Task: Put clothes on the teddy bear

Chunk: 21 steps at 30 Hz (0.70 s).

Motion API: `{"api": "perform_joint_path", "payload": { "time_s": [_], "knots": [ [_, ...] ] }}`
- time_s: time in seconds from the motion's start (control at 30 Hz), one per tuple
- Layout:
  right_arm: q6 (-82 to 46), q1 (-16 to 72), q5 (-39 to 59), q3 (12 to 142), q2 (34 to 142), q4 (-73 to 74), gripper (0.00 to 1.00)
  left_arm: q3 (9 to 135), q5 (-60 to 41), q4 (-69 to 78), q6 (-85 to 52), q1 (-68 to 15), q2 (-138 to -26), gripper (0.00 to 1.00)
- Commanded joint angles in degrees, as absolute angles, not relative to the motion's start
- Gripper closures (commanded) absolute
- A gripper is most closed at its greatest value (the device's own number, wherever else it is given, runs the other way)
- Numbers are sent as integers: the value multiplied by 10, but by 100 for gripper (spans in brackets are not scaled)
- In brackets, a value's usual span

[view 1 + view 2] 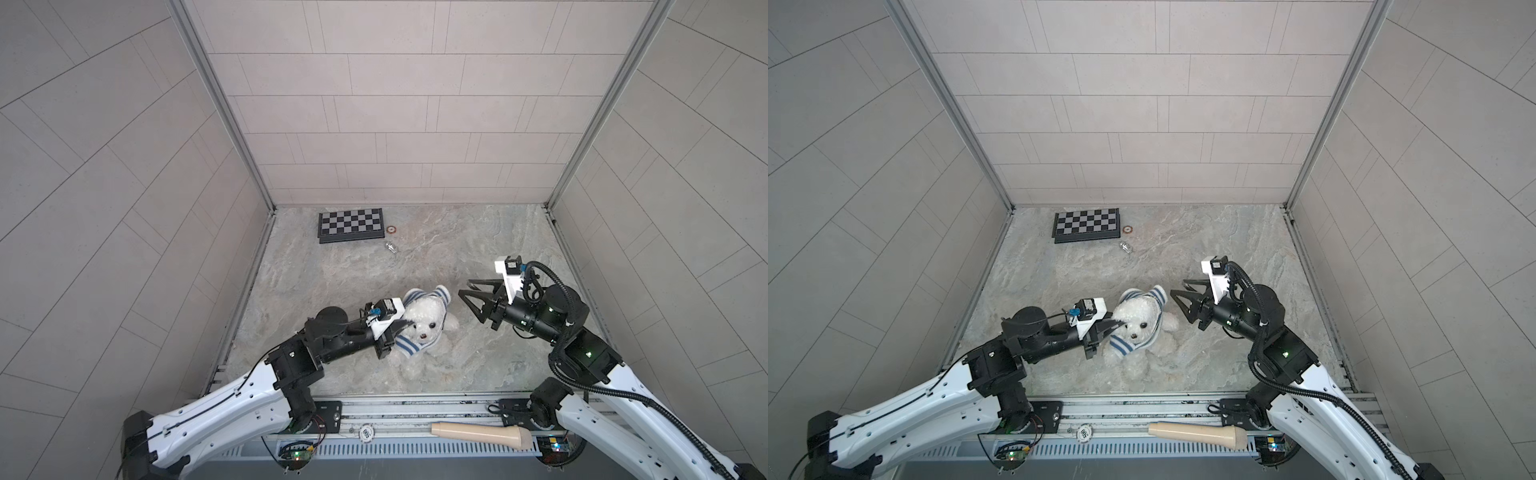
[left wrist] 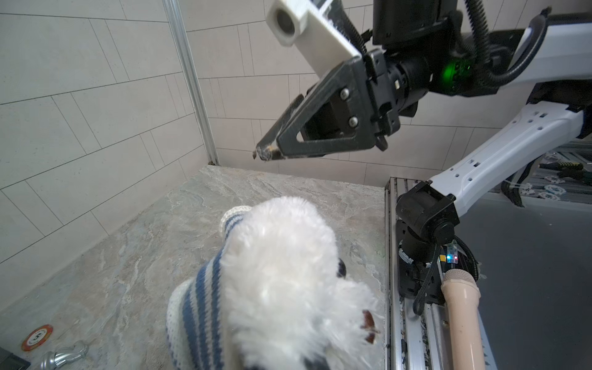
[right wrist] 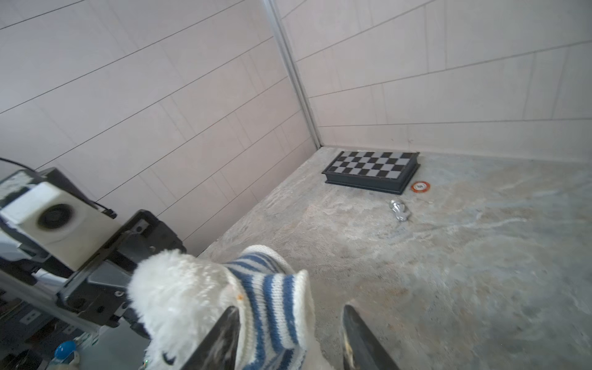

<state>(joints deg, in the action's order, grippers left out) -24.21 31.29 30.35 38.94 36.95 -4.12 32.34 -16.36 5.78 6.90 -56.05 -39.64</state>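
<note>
A grey marbled tabletop (image 1: 457,245) is enclosed by pale tiled walls (image 1: 399,104). The fluffy white plush teddy bear (image 1: 428,322), with a blue-and-white striped knitted sweater (image 1: 405,345) bunched round its neck, is met at the head by the closed left gripper (image 1: 401,325); what is pinched cannot be told. The right gripper (image 1: 464,288) is held spread and empty just beside the bear.

Beside chessboard (image 1: 350,224) lie orange chip (image 1: 390,229), silver piece (image 1: 391,247).

Bare floor (image 1: 457,249) separates teddy bear (image 1: 428,320) from chessboard (image 1: 350,224) and chess piece (image 1: 392,248).
</note>
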Motion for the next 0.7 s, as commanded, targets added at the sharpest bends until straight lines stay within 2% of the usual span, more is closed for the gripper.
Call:
{"api": "perform_joint_path", "payload": {
  "time_s": [0.0, 0.2, 0.4, 0.53, 0.67],
  "knots": [
    [-187, 312, 364, 399, 390, -76, 48, 349, -165, 65, 85, -564, -387, 100],
    [-191, 312, 360, 396, 428, -59, 48, 351, -170, 62, 82, -572, -387, 100],
    [-222, 312, 383, 393, 462, 4, 53, 348, -166, 64, 78, -573, -385, 100],
    [-237, 312, 400, 390, 479, 30, 61, 347, -165, 64, 75, -574, -385, 100],
    [-242, 312, 408, 386, 480, 37, 77, 347, -162, 67, 73, -573, -385, 100]
  ]
}}
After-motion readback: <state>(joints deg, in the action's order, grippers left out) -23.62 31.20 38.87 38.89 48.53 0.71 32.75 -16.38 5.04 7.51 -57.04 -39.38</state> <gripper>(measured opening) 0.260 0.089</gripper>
